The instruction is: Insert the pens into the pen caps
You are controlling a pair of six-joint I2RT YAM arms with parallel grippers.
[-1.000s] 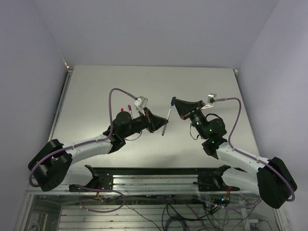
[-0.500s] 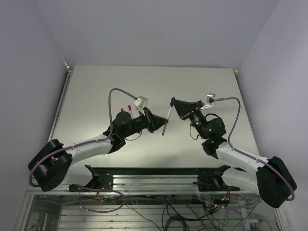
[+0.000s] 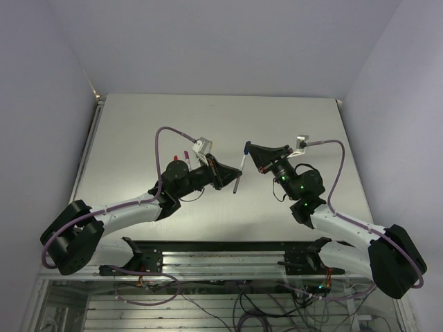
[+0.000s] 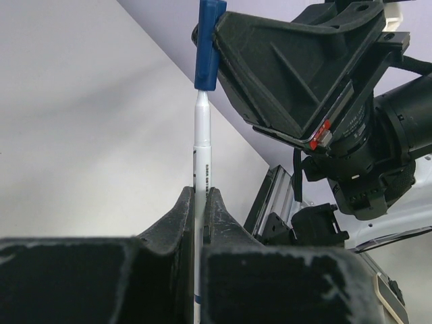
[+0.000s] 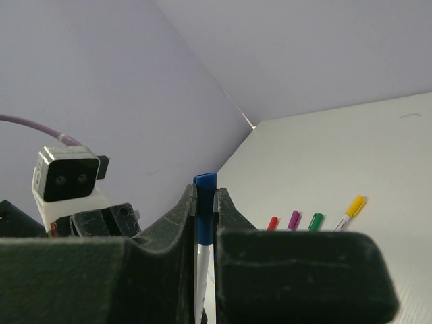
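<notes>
My left gripper (image 3: 228,178) (image 4: 200,197) is shut on a thin white-grey pen (image 3: 239,173) (image 4: 201,145) and holds it upright above the table. My right gripper (image 3: 250,149) (image 5: 204,197) is shut on the blue cap (image 3: 247,146) (image 5: 205,202) (image 4: 209,44). The cap sits over the pen's tip, and the pen's narrow neck still shows below it in the left wrist view. The pen's barrel (image 5: 200,270) shows between the right fingers. Capped pens lie in a row on the table: red (image 5: 272,223), magenta (image 5: 294,220), green (image 5: 316,221), yellow (image 5: 352,206).
The row of capped pens shows in the top view (image 3: 185,155) beside the left arm, mostly hidden by it. The left wrist camera block (image 5: 66,178) is close to the right gripper. The grey table (image 3: 138,131) runs to the walls at the back and sides.
The right gripper with the blue cap has edged slightly toward the pen's tip. The left gripper and pen have hardly moved.
</notes>
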